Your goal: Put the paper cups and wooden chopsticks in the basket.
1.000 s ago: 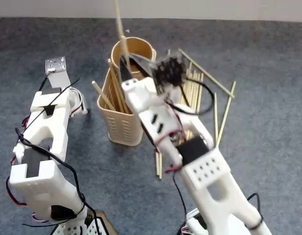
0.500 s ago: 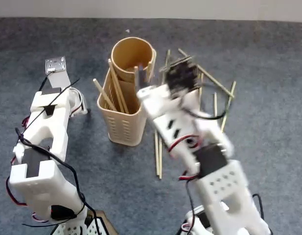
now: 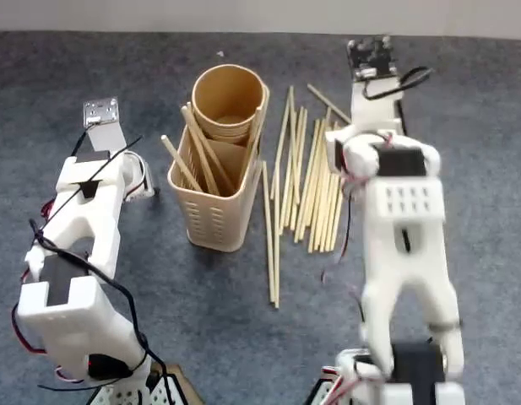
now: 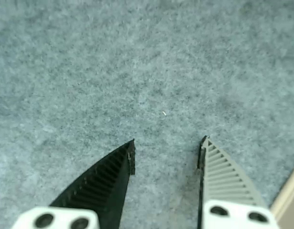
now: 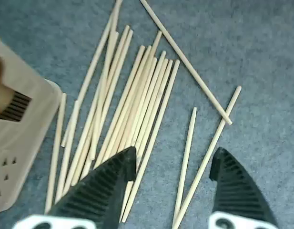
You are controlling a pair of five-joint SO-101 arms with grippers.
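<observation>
While wide apart, right fingers (image 5: 104,186) over chopsticks (image 5: 137,95)

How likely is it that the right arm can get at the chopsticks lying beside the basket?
Probably yes. The right pincer hangs open right above the loose chopsticks, with nothing between them; the basket stands off to one side.

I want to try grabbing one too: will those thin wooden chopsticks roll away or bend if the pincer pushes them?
The thin wooden chopsticks look straight and stiff, so they probably won't bend. They lie packed side by side, so a push would likely shift several together. The fuzzy grey carpet probably slows any rolling.
</observation>
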